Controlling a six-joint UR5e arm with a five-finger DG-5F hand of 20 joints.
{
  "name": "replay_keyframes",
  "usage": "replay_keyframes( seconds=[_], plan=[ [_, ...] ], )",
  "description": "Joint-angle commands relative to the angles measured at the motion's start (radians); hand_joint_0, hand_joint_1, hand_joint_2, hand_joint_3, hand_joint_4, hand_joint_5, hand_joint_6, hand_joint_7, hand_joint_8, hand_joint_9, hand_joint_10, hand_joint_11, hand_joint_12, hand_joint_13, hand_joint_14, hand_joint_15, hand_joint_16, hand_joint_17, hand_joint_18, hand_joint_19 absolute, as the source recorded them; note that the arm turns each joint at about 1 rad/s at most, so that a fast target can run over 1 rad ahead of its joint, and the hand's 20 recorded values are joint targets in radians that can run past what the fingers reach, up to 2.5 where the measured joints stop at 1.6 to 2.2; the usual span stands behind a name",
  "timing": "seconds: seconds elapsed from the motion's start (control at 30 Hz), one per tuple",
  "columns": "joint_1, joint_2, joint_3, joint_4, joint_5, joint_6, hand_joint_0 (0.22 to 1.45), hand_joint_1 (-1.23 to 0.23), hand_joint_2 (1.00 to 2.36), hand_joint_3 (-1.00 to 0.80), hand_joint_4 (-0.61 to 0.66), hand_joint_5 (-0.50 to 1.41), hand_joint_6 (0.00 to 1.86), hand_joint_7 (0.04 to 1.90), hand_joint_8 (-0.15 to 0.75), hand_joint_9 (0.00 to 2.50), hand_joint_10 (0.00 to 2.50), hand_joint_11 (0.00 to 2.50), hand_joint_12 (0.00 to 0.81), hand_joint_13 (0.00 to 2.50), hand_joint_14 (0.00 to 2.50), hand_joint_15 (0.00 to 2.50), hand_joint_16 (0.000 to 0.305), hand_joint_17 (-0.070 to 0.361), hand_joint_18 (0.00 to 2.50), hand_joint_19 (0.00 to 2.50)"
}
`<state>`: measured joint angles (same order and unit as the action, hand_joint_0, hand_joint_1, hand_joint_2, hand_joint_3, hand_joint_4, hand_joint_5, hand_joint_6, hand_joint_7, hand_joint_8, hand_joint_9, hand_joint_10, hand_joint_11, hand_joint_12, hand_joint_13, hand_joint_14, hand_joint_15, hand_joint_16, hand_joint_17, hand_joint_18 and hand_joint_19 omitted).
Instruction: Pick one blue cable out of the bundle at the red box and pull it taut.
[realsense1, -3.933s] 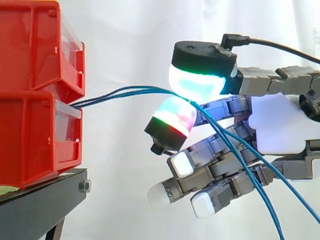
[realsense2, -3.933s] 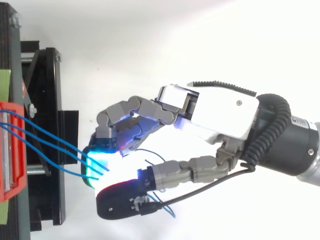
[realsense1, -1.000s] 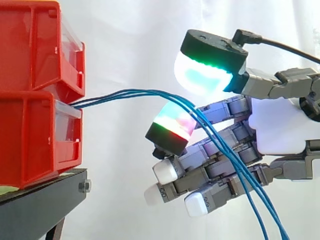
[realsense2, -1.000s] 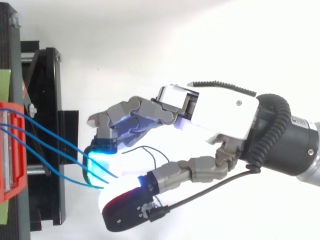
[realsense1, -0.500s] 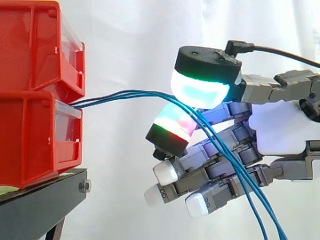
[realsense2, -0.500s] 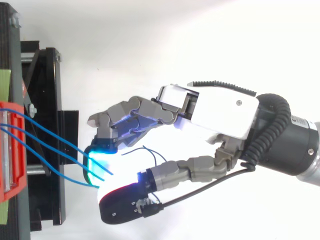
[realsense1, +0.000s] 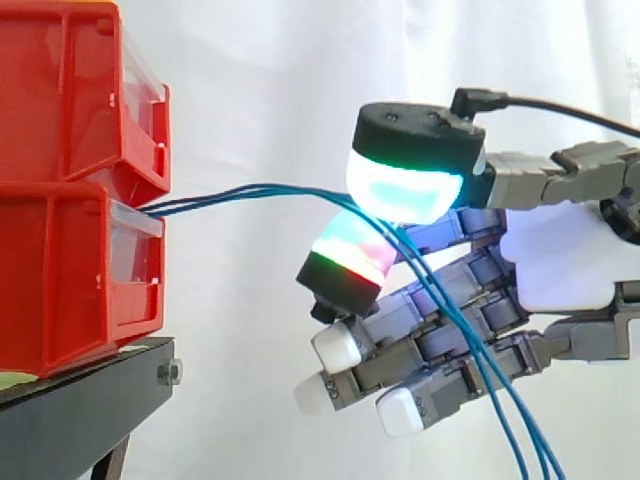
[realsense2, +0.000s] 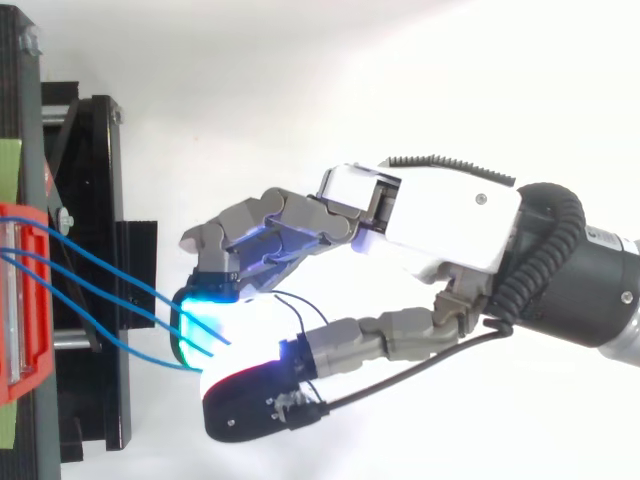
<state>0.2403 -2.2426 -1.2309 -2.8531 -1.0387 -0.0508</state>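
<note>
well, nearest the side camera the blue cables (realsense1: 250, 188) drop steeply through the lower right of the frame, crossing in front of the hand (realsense1: 560, 250). just behind them, at mid-frame, the thumb pad (realsense1: 405, 190), glowing cyan and green, is pressed against a finger pad (realsense1: 350, 250) glowing red and green. the cables are pinched between the two, though i cannot tell how many are caught. the other fingers curl loosely beneath, white-tipped, holding nothing. further left the cables arc slack to the lower red bin (realsense1: 70, 270) on the black stand (realsense1: 80, 420), with the white curtain (realsense1: 260, 80) behind. the step in hand looks like the pick itself, with the pull not yet begun. next, i judge, the pinch must keep a single strand, then the hand must draw toward the right edge until the arc straightens.
</note>
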Motion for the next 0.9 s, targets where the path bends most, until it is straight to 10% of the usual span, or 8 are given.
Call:
replay_keyframes(
  seconds=[0.0, 0.87],
  plan=[
    [0.002, 0.008, 0.002, -0.009, 0.002, 0.000, 0.70, -0.91, 1.02, -0.14, 0.18, -0.24, 0.86, 1.08, 0.339, 0.51, 0.02, 0.67, 0.421, 0.31, 0.01, 0.18, 0.060, 0.134, 0.58, 0.36],
    [0.004, 0.008, 0.004, -0.029, 0.000, -0.001, 0.75, -1.04, 1.01, -0.36, 0.16, -0.26, 0.82, 1.04, 0.306, 0.36, 0.01, 0.55, 0.402, 0.14, 0.00, 0.05, 0.061, 0.137, 0.45, 0.17]
  ],
)
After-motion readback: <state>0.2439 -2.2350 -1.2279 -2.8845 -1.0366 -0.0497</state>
